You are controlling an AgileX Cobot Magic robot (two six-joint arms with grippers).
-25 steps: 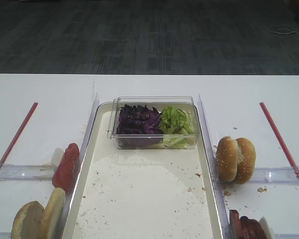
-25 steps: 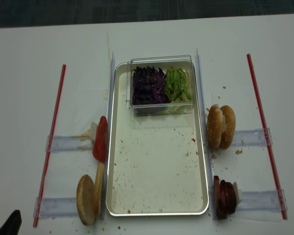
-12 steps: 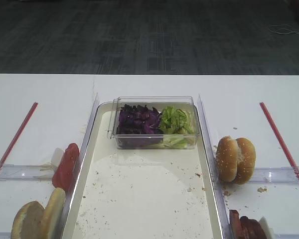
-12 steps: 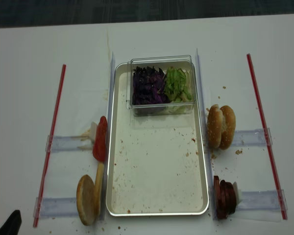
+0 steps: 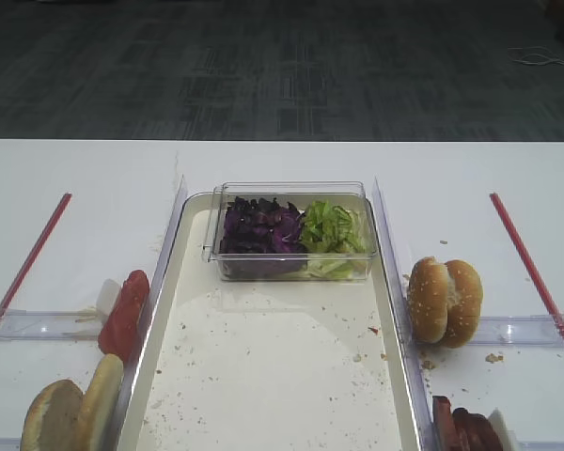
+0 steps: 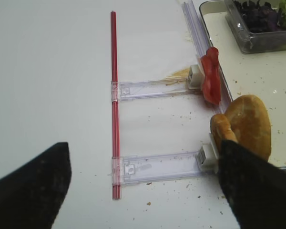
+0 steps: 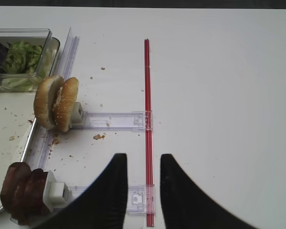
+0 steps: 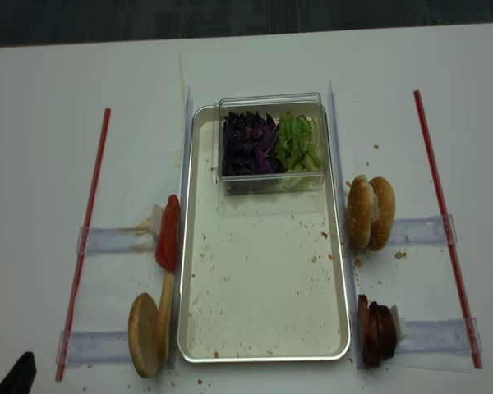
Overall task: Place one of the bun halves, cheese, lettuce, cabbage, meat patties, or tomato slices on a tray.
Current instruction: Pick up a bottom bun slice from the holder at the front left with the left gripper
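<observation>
in the first high view the long cream tray (image 5: 263, 376) lies down the middle of the white table (image 5: 75, 178), scattered with crumbs. a clear plastic box (image 5: 291, 230) sits at its far end, holding purple cabbage (image 5: 260, 227) on the left and green lettuce (image 5: 334, 230) on the right. left of the tray the tomato slices (image 5: 124, 313) stand on edge, and nearer the camera the bun halves (image 5: 73, 412) lean together just outside the rim. on the right stands a sesame bun pair (image 5: 445, 301), with the meat patties (image 5: 465, 427) at the bottom edge.

in the right wrist view the right gripper (image 7: 140, 162) hovers above the table beside a red strip (image 7: 147, 119), its dark fingers (image 7: 112, 191) a narrow gap apart and holding nothing.

in the left wrist view the left gripper (image 6: 143, 179) is spread wide and empty, one finger (image 6: 250, 183) overlapping the bun halves (image 6: 245, 126) in the picture; contact cannot be told.

in the overhead view the thin bun half (image 8: 165, 316) stands against the tray's (image 8: 265, 358) left rim, outside it.
</observation>
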